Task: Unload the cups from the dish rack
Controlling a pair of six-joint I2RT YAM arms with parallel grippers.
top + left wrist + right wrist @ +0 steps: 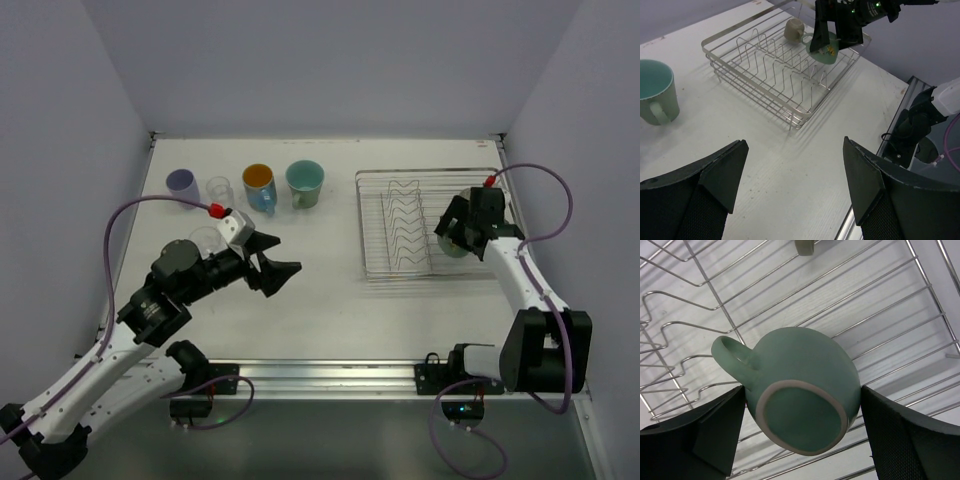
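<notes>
The silver wire dish rack [400,225] stands at the right of the table. My right gripper [455,232] is inside its right part, shut on the teal cup [800,390], which is tilted with its base toward the wrist camera and its handle to the left. It looks held just over the rack wires [826,47]. A small olive-brown cup [794,30] lies in the rack's far corner. My left gripper [280,262] is open and empty over bare table left of the rack. Lavender [181,183], clear glass [219,190], blue-and-orange [259,185] and pale green [304,182] cups stand at the back left.
Another clear glass [205,240] stands beside my left arm. The rack's zigzag dividers [405,225] lie just left of the held cup. The pale green cup [655,97] is at the left of the left wrist view. Walls close in on three sides.
</notes>
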